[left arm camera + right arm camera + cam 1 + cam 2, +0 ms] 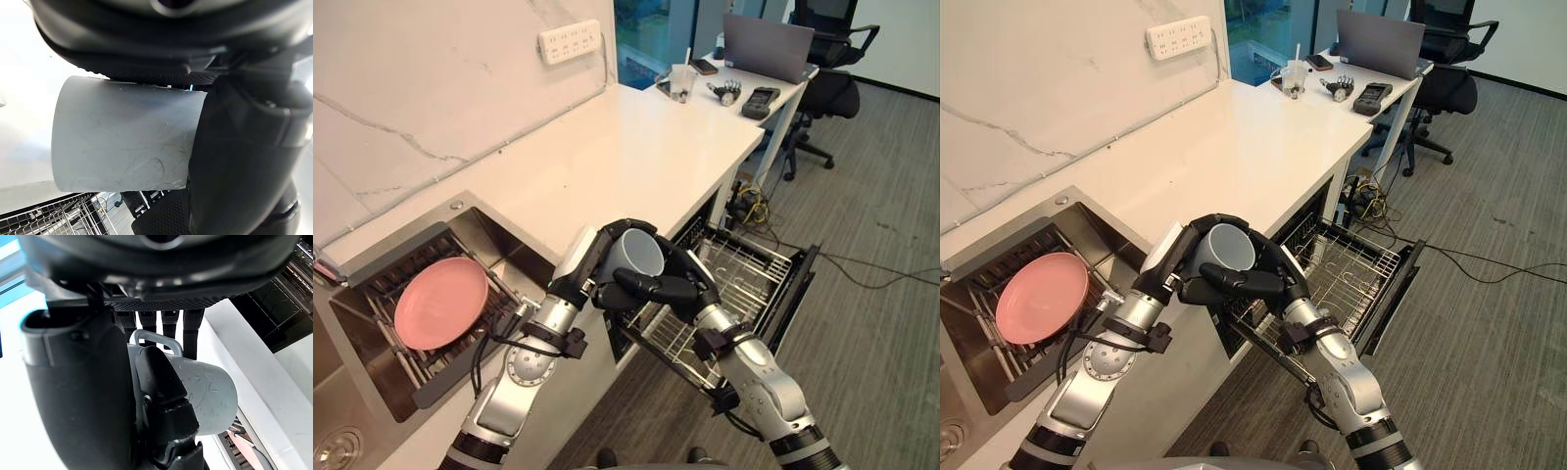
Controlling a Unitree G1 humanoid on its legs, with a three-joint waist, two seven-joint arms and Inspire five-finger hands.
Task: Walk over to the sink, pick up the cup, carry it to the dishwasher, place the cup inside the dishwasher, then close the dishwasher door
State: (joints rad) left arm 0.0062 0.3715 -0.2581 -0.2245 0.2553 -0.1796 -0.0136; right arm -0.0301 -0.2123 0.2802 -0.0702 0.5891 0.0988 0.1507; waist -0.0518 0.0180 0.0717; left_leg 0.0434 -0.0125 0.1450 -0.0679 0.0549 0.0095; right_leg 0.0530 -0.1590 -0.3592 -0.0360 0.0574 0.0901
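We see bright, even light; white countertop (636, 157) glares softly; sink (357, 357) lies dimmer; we note blown-out whites in wrist views.

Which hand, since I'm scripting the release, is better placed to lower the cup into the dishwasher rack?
Probably the right hand: it grips the cup beside the open rack; the left hand reaches over from the sink.
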